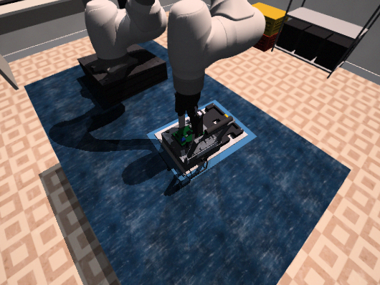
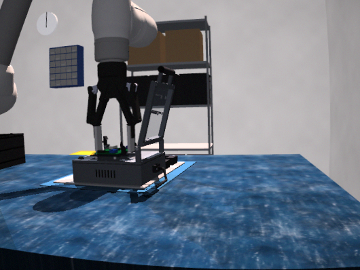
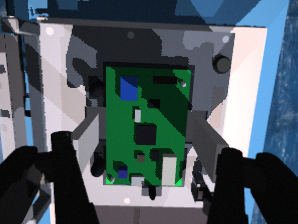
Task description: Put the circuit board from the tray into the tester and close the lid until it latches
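Observation:
The green circuit board lies face up in the tester. Its white connector is at the end with the single black post. Bright dots show at two opposite corner holes; whether it lies fully flat on both pins is hard to tell. My gripper is open, its fingers beside the long edges with small gaps. The lid stands raised, its handle at the top. The latch hook stands beyond the right finger.
The black tray lies beside the tester on the light base. The raised lid stands close to my gripper on the hinge side. A cable hangs at the tester's side. A second white arm stands on a dark block behind.

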You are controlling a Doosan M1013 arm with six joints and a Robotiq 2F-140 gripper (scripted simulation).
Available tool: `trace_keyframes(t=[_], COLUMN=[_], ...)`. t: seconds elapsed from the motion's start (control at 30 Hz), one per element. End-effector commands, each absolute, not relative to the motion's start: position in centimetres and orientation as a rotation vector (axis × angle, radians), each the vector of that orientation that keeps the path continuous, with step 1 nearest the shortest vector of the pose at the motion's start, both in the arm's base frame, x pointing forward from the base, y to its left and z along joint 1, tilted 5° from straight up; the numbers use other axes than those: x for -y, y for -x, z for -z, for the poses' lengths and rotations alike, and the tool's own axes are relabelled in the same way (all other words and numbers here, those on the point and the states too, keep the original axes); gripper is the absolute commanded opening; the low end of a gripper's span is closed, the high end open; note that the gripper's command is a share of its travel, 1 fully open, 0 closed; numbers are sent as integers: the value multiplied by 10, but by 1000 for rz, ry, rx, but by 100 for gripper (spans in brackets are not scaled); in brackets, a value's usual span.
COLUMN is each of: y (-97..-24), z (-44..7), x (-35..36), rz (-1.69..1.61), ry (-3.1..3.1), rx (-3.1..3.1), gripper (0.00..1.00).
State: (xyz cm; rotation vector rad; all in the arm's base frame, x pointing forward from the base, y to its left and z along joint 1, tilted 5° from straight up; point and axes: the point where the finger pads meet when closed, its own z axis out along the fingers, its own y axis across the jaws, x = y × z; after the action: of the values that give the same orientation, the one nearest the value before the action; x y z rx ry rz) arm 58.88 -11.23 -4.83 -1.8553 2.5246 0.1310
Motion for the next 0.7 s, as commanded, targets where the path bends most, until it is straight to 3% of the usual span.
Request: trace_keyframes(t=[0.0,0.67], y=[-589,-589], z=[48,41], x=[112,113], rz=[-131,-131], ry=[1855,1855], rx=[-2524,-2524], gripper=[58,58])
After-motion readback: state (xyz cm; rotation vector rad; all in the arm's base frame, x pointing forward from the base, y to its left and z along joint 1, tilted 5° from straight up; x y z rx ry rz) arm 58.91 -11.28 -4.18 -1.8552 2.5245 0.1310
